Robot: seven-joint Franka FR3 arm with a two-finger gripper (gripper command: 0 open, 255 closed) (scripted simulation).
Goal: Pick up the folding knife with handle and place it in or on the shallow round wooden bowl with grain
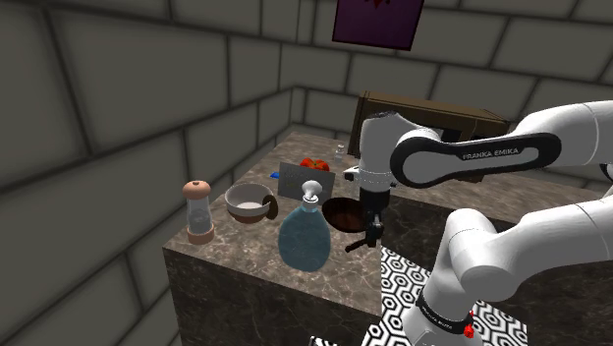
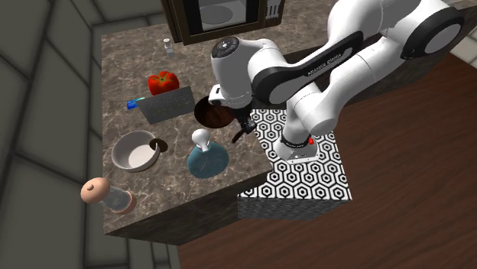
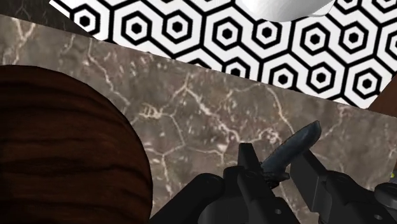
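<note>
Clasping knife (image 3: 291, 151) beside wooden bowl (image 3: 63, 146)

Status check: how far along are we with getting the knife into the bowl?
Done: the knife is off the counter, clasped between the fingers of the gripper. In hand: the gripper holds it over bare counter, close beside the wooden bowl but not above it. Left: shift over the bowl, lower the knife and let go; the knife is not in the bowl yet.

Flask (image 1: 305, 241) just beside bowl (image 1: 339, 212), marble (image 3: 210, 108) open
</note>
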